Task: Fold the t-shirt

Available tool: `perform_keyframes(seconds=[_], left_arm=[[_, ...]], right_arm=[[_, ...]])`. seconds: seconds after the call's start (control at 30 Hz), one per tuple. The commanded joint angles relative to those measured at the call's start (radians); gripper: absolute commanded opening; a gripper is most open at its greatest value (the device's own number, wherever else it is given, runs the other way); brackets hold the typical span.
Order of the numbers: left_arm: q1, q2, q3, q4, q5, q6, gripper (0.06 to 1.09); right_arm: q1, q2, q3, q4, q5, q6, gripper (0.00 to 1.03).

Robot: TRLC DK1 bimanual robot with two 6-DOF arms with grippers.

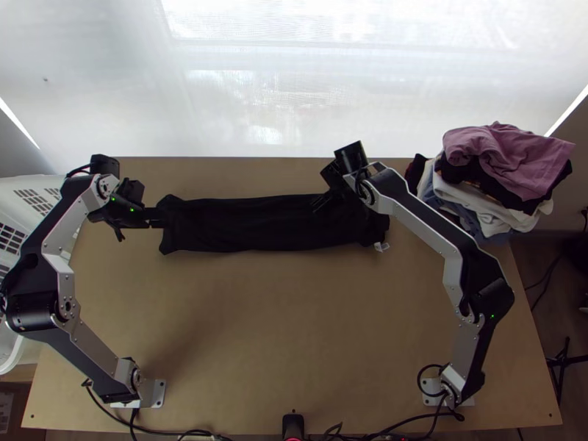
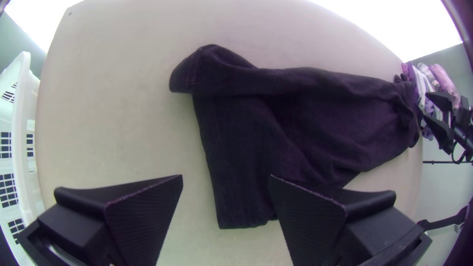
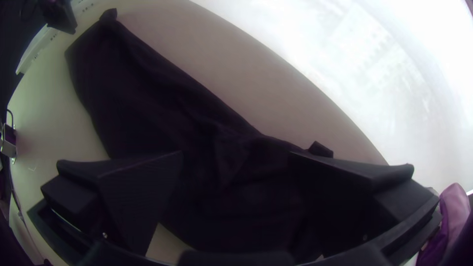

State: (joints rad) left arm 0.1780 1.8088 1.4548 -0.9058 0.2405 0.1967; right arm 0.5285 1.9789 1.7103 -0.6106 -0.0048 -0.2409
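Observation:
The black t-shirt (image 1: 257, 223) lies as a long narrow strip across the table's far half, a pale tag at its right end. At its left end is my left gripper (image 1: 141, 223); in the left wrist view the same gripper (image 2: 226, 176) is open, with the shirt's end (image 2: 236, 162) beyond and partly behind one finger. My right gripper (image 1: 322, 192) is over the strip's right part. Seen from its own wrist, the right gripper (image 3: 236, 153) has its fingers wide apart above the dark cloth (image 3: 162, 108), which shows between them. The arm hides some cloth near the right end.
A pile of clothes with a mauve piece on top (image 1: 507, 158) stands at the table's far right corner. The white basket (image 1: 22, 191) is beside the table's left edge. Bare wood (image 1: 279, 316) lies between the shirt and the near edge, where cables run.

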Motion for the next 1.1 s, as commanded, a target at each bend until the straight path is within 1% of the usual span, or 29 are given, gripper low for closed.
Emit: perform_keyframes(seconds=[0.0, 0.23, 0.57, 1.07], left_arm=[[-0.023, 0.009, -0.034, 0.054, 0.000, -0.022, 0.91], [-0.055, 0.076, 0.039, 0.056, 0.000, -0.068, 0.91], [-0.083, 0.139, 0.078, 0.067, -0.004, -0.072, 0.90], [-0.114, 0.211, 0.078, 0.070, -0.009, -0.074, 0.90]], right_arm=[[0.039, 0.063, -0.005, -0.003, 0.002, -0.011, 0.98], [0.038, 0.103, -0.031, 0.002, 0.002, -0.014, 0.98], [0.041, 0.112, -0.067, 0.003, 0.002, -0.014, 0.98], [0.051, 0.126, -0.064, 0.005, 0.002, -0.017, 0.98]])
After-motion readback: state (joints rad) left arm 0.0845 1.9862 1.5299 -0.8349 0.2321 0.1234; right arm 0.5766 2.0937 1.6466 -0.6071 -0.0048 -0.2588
